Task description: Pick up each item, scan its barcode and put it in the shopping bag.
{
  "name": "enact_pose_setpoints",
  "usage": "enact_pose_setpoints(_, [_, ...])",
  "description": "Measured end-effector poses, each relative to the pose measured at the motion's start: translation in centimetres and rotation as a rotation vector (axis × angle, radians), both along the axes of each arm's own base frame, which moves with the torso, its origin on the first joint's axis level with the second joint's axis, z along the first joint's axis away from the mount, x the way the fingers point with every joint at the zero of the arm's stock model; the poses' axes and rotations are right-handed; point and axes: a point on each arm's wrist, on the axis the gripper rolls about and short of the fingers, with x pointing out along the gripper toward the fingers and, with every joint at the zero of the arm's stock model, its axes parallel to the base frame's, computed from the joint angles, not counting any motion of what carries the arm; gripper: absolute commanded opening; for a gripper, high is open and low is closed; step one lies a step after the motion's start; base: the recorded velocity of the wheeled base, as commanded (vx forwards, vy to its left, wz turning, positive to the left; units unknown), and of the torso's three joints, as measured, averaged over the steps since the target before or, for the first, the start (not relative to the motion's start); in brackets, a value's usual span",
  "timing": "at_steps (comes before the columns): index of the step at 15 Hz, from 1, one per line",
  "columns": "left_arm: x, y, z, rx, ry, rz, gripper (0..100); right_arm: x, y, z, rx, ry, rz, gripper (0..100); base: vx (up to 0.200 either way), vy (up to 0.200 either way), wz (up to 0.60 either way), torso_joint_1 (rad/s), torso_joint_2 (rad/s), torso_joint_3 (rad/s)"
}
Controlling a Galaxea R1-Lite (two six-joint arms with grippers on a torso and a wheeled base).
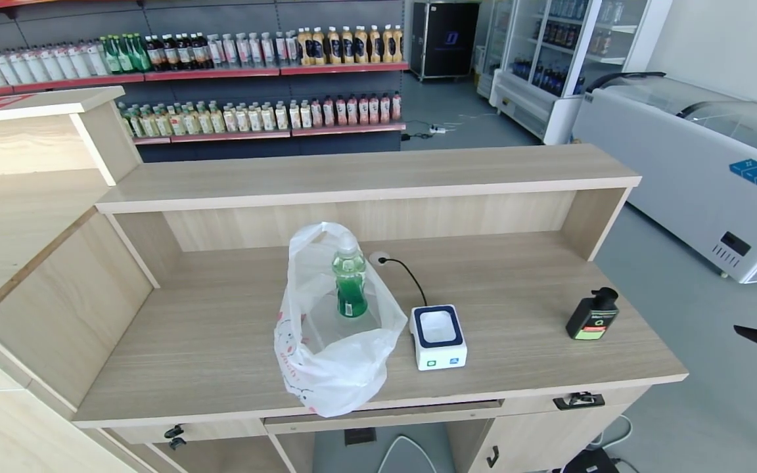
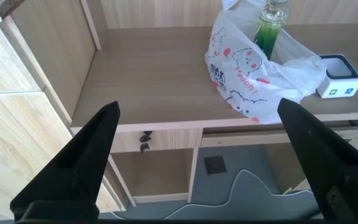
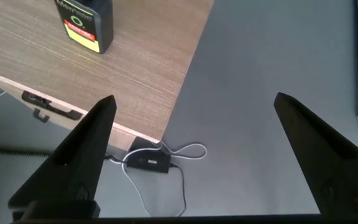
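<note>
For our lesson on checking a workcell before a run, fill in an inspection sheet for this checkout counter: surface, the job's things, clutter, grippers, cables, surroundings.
Surface: wooden counter, with a raised shelf behind.
Job's things: green bottle upright inside the bag; scanner beside the bag, on its right; black bottle upright near the counter's right end.
Clutter: nothing seen.
Grippers: left gripper before the counter's front edge, jaws open, empty; right gripper past the counter's right end, jaws open, empty.
Cables: scanner cable runs back to a hole in the counter; black box with a white cord on the floor.
Surroundings: shelves of bottles, freezer.
</note>
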Motion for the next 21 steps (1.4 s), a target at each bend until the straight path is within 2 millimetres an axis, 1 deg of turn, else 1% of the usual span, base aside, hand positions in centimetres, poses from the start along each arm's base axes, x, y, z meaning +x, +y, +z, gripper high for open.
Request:
enact_pose_setpoints(2, [0.0,0.0,0.0,0.000,0.000,0.000,100,0.9,0.1,-1.1,-0.017,0.006,0.035,100,0.000,0.000,0.00,0.000,0.00,0.000])
enact_pose_setpoints(5, [0.0,0.0,0.0,0.000,0.000,0.000,100,2.5,0.9,-2.5,0.004,0.018,0.091,100,0.000,0.000,0.00,0.000,0.00,0.000])
enact_pose_setpoints(11, [0.0,0.0,0.0,0.000,0.000,0.000,100,6.3,3.0,-3.8,0.007,0.012,0.202,100,0.000,0.000,0.00,0.000,0.00,0.000])
enact_pose_setpoints(16, [0.0,0.0,0.0,0.000,0.000,0.000,100,8.4,4.0,-5.7,-0.023,0.017,0.267,100,0.000,0.000,0.00,0.000,0.00,0.000])
enact_pose_setpoints(21, [0.0,0.0,0.0,0.000,0.000,0.000,100,10.1,4.6,-7.1,-0.021,0.023,0.301,100,0.000,0.000,0.00,0.000,0.00,0.000])
